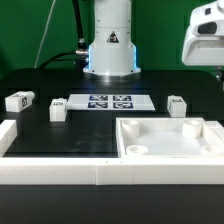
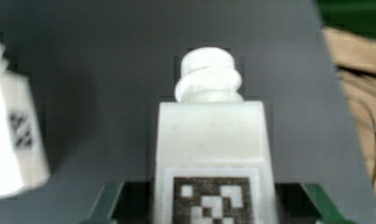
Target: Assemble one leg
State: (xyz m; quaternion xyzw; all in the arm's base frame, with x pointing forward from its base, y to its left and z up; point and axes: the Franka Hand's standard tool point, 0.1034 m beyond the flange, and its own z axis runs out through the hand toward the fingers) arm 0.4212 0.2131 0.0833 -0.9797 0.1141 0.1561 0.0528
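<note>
In the wrist view a white leg (image 2: 213,140) sits between my gripper's (image 2: 213,203) two dark fingers (image 2: 128,202), which press on its sides. Its black-and-white tag faces the camera and its ribbed screw tip (image 2: 210,76) points away, over the dark table. In the exterior view the gripper hand (image 1: 204,44) hangs high at the exterior view's right edge; the held leg does not show there. The large white tray-like part (image 1: 210,150) with round corner sockets lies at the front right, below the hand.
Three more legs lie on the black table (image 1: 20,101) (image 1: 58,109) (image 1: 176,104). The marker board (image 1: 110,101) lies before the robot base (image 1: 110,50). A white rim (image 1: 50,172) runs along the front. A blurred white tagged part (image 2: 7,120) is close beside the held leg.
</note>
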